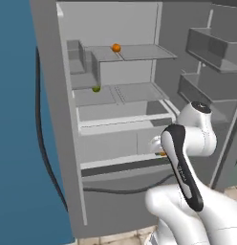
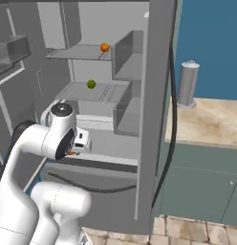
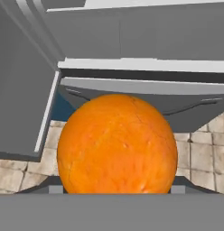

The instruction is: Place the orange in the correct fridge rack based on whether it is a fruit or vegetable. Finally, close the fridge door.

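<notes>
So we've got the orange [image 3: 117, 143] sitting right up against the hand cam, w/ the gripper [image 3: 114, 191] closed on it – dark finger tips peek out at both sides under the fruit. In the left base view a sliver of that orange [image 1: 162, 154] shows just past the dark wrist, low in front of the fridge drawers [image 1: 115, 139]; in the right base view it's a small orange speck [image 2: 71, 153] tucked beside the white hand.

Fridge is open. The fridge door [image 1: 213, 72] swings out to the right in the left base view, w/ grey bins on its inner face. Inside we see two shelves: the upper shelf [image 1: 139, 51] carries another small orange ball [image 1: 116, 48], and the lower shelf [image 1: 134, 92] has a small green ball [image 1: 96, 88] near its left part. Same pair shows from the other side: orange ball [image 2: 104, 47] up top, green ball [image 2: 91, 84] one level below.

The held orange is well below both shelves, approx level w/ the drawers.

Off to the right of the fridge, a grey cylinder [image 2: 187, 84] stands upright on the counter [image 2: 211, 124] against the blue wall. Below the hand, tiled floor [image 3: 202, 153] and a dark curved handle on the fridge's bottom drawer.
</notes>
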